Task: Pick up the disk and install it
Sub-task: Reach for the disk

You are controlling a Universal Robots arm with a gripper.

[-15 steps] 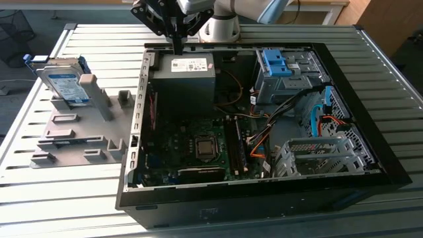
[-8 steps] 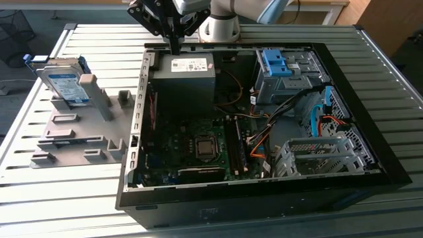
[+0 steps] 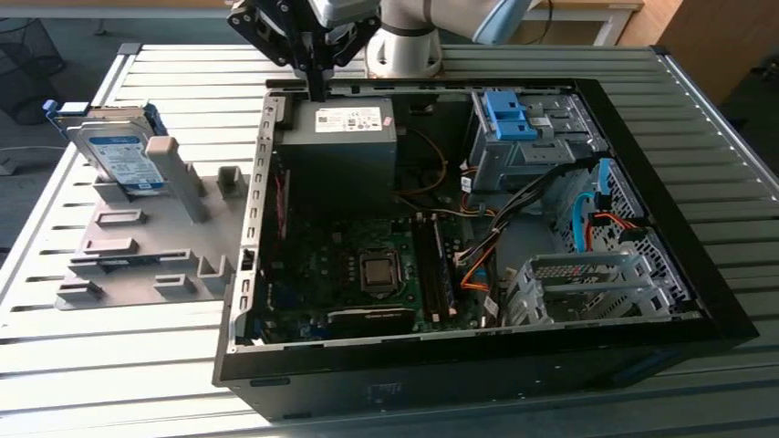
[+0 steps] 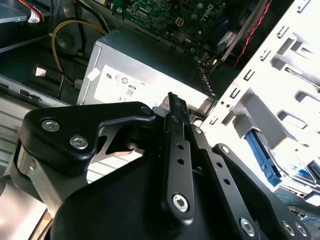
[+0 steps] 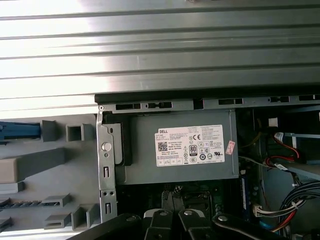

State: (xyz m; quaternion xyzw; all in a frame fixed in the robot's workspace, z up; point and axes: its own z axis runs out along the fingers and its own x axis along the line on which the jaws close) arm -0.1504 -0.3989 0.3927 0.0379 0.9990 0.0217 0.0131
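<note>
Your gripper (image 3: 317, 91) hangs with its fingers pressed together on nothing, tips just above the dark-grey box (image 3: 341, 151) inside the open computer case (image 3: 731, 301). The disk (image 3: 119, 153) is well apart from it, out past the case wall, standing on edge in the grey fixture (image 3: 128, 246). Expect it to be stiff, fairly heavy, slick-faced and shock-sensitive; take it across its narrow side edges. Its white-and-blue label is too small to read; the box's white sticker (image 5: 190, 145) carries rows of print.
</note>
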